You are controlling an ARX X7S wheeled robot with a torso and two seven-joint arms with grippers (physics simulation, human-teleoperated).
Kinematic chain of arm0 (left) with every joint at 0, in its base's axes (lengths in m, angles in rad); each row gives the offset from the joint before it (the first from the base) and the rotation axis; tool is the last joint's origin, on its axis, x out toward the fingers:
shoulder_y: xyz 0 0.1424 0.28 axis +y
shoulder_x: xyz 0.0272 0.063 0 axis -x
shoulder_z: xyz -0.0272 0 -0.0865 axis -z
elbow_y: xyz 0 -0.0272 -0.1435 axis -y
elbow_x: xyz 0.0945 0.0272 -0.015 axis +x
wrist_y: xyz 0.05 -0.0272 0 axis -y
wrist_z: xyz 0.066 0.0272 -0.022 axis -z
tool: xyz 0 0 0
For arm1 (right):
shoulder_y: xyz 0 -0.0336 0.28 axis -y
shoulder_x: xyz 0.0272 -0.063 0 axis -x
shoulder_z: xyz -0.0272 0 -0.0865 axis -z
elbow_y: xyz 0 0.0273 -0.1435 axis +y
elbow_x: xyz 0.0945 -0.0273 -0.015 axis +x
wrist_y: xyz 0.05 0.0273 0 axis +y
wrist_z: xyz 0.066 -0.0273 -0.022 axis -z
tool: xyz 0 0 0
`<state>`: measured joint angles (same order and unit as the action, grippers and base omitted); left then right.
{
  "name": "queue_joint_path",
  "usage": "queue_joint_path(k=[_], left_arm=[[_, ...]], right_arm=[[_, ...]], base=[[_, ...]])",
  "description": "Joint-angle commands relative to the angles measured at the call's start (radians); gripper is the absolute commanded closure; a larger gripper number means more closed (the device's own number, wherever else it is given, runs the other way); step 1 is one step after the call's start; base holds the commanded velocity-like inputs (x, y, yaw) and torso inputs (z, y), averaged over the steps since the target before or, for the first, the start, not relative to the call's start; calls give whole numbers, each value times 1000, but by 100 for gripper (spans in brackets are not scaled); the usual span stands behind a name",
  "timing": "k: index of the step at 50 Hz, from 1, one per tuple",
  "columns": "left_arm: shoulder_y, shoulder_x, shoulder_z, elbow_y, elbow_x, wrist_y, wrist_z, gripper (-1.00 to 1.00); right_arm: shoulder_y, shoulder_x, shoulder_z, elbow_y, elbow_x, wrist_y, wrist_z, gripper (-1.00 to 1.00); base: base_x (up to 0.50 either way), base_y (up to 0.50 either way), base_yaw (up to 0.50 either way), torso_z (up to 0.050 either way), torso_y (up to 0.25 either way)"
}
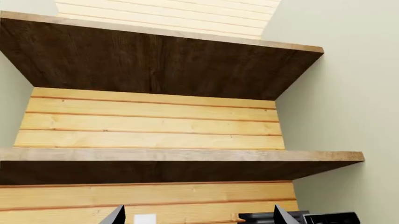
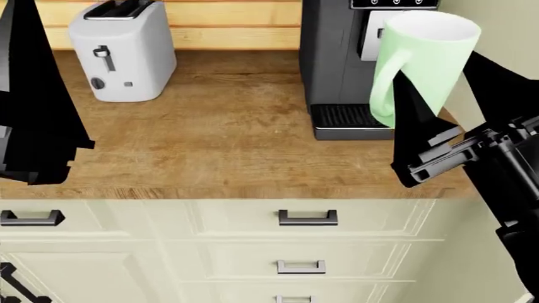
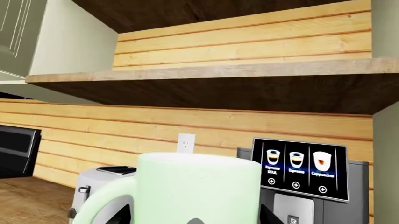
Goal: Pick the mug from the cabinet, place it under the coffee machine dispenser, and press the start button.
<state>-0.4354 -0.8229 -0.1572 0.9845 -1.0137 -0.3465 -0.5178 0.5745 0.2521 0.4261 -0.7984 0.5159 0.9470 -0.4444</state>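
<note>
The counter (image 2: 227, 139) carries the coffee machine (image 2: 332, 57), the landmark here; the white toaster (image 2: 122, 50) stands well apart from it on the same wood. The mug (image 2: 421, 66) hangs upright in the air just in front of the machine, above its ribbed drip tray (image 2: 341, 117), handle turned toward the toaster. The right hand (image 2: 421, 136) pinches the mug from below. The left hand (image 1: 196, 217) is raised toward bare shelves, fingers spread. The carrying step is under way, I judge; next the mug must come down onto the tray under the dispenser (image 2: 370, 35), then the start button.
</note>
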Motion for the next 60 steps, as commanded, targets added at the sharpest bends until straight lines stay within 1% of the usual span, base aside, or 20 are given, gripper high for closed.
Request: queue_joint_path(k=[1, 5, 8, 18, 22, 35, 42, 46, 49, 52, 60], left_arm=[[-1, -4, 6, -3, 3, 5, 0, -100], [-5, -9, 6, -2, 1, 5, -1, -100], [-4, -12, 5, -1, -1, 7, -2, -100], [7, -10, 12, -4, 11, 12, 1, -100], [10, -10, 15, -6, 15, 14, 1, -100], [26, -19, 4, 4, 2, 26, -4, -100], [31, -33, 3, 9, -17, 24, -10, -100], [50, -44, 28, 47, 32, 16, 3, -100], [63, -43, 28, 40, 39, 37, 26, -100], [69, -52, 36, 53, 43, 40, 20, -100], [81, -78, 61, 51, 63, 65, 10, -100]], right_arm=[[2, 3, 18, -26, 14, 0, -13, 100], [7, 3, 24, -31, 22, -2, -11, 100], [0, -5, 26, -29, 14, -36, -13, 100], [-15, -43, 19, -47, -36, -235, -42, 100], [-3, -45, 6, -63, -30, -239, -36, 100], [-4, -26, -32, -55, -41, -213, -13, 100], [-15, -20, -25, -67, -27, -198, -3, 100], [-22, -19, -25, -66, -22, -197, -3, 100], [-32, -13, -6, -78, -4, -185, -2, 100], [-45, -9, -2, -75, -7, -187, -1, 100], [-56, -1, -59, -36, -65, -209, 14, 100]], base=[[387, -28, 0, 0, 0], [390, -31, 0, 3, 2], [393, -31, 0, 0, 0], [326, -30, 0, 0, 1], [227, -31, 0, 0, 0], [0, 0, 0, 0, 1], [0, 0, 0, 0, 0], [0, 0, 0, 0, 0], [0, 0, 0, 0, 0], [0, 0, 0, 0, 0], [0, 0, 0, -41, 0]])
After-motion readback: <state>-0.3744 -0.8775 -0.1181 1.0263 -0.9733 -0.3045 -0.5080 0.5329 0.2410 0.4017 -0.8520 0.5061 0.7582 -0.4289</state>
